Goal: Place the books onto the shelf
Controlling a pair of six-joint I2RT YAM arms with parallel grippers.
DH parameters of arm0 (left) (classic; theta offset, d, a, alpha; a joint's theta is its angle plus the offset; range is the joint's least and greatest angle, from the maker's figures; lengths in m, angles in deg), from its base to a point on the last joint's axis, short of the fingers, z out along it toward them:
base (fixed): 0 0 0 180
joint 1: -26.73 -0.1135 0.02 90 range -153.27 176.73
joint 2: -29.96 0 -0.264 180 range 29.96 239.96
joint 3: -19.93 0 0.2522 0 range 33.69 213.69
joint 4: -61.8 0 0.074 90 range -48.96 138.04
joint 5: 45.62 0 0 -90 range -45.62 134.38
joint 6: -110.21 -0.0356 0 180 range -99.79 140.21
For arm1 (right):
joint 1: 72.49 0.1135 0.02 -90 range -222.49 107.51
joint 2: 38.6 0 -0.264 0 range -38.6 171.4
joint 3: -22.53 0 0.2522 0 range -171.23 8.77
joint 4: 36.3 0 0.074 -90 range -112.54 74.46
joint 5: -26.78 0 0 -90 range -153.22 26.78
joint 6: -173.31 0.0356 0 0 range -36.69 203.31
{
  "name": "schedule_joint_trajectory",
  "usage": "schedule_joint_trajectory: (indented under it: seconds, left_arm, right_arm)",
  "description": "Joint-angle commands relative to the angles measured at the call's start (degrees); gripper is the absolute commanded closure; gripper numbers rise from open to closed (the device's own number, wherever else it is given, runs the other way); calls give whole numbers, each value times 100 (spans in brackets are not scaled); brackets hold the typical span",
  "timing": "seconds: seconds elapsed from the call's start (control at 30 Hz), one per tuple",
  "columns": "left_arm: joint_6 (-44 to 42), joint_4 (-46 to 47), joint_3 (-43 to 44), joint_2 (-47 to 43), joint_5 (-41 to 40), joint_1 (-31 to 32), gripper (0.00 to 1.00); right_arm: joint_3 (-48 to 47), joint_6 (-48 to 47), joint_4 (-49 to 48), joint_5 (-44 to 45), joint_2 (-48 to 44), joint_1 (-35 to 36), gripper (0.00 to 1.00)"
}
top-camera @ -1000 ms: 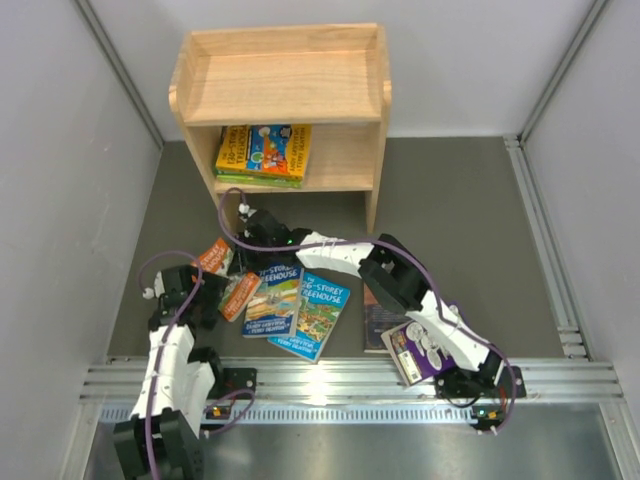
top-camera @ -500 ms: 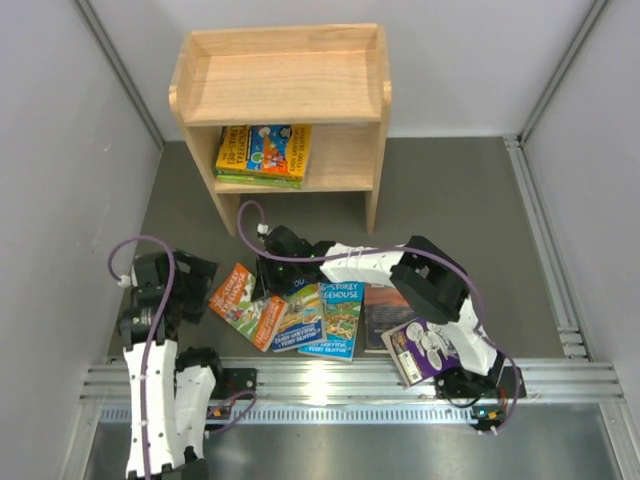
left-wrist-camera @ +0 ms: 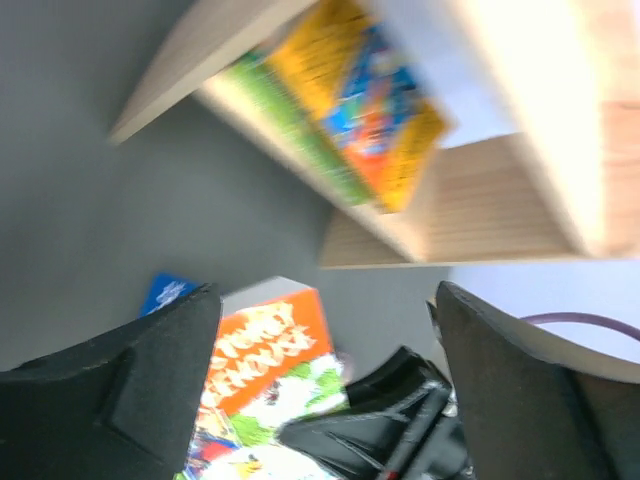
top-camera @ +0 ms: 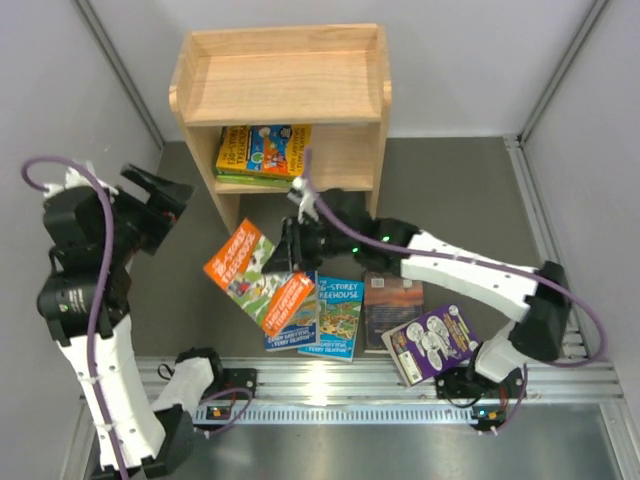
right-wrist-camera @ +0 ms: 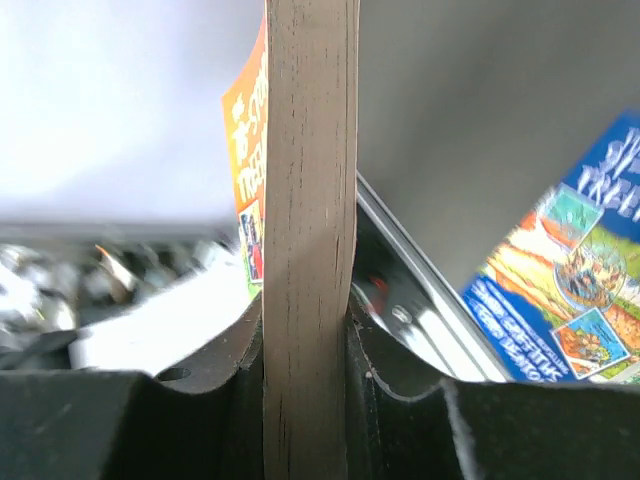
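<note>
The wooden shelf (top-camera: 285, 85) stands at the back, with a stack of bright books (top-camera: 265, 150) on its lower tier. My right gripper (top-camera: 290, 245) is shut on an orange and green book (top-camera: 238, 268) and holds it tilted above the floor. In the right wrist view the jaws (right-wrist-camera: 305, 310) clamp that book's beige page edge (right-wrist-camera: 310, 200). Its orange cover (top-camera: 290, 300) shows just left of that edge. Two blue books (top-camera: 335, 315), a dark brown one (top-camera: 390, 298) and a purple one (top-camera: 432, 343) lie on the floor. My left gripper (top-camera: 165, 195) hangs open and empty, high at the left.
Grey walls close in both sides, and a metal rail (top-camera: 350, 385) runs along the near edge. In the left wrist view the shelf (left-wrist-camera: 500, 210), its book stack (left-wrist-camera: 350, 100) and the orange book (left-wrist-camera: 265, 345) lie ahead between the open fingers (left-wrist-camera: 160, 370).
The right gripper has lifted the orange book off the floor and moved back toward the shelf. The left arm has risen and drawn away to the left.
</note>
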Motion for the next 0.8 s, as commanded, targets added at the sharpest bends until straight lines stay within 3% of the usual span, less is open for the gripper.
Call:
schedule_joint_trajectory:
  seconds: [0.0,0.1,0.2,0.3,0.47,0.5,0.63,0.77]
  left_arm:
    - [-341,289,1400,909,756,11,10]
    - [43,587,2509,1631,1474,11,16]
    - [736,1728,2617,1958,2501,11,16]
    - [933,2293,2748,2292,2787,54,15]
    - [1004,2619,3211,2872,2376,1081,5]
    - [934,2401,3405,3213,2174,1727,5]
    - [977,1960,4224,4006,1444,2504,1]
    - [960,1977,4295,4253,890,3112,1]
  right_arm:
    - [-505,820,-292,371,-1034,-492,100]
    - [-1014,1049,-222,504,-1325,-905,100]
    - [-1638,1496,-91,670,-1387,-1493,100]
    - [-2051,1718,-55,846,-1308,-1854,100]
    - [-2571,1946,59,1014,-1019,-2172,100]
    - [-2763,2069,94,997,-966,-2277,100]
    - [-3335,2263,384,970,-580,-2436,100]
    - [-3714,2342,613,970,-350,-2515,100]
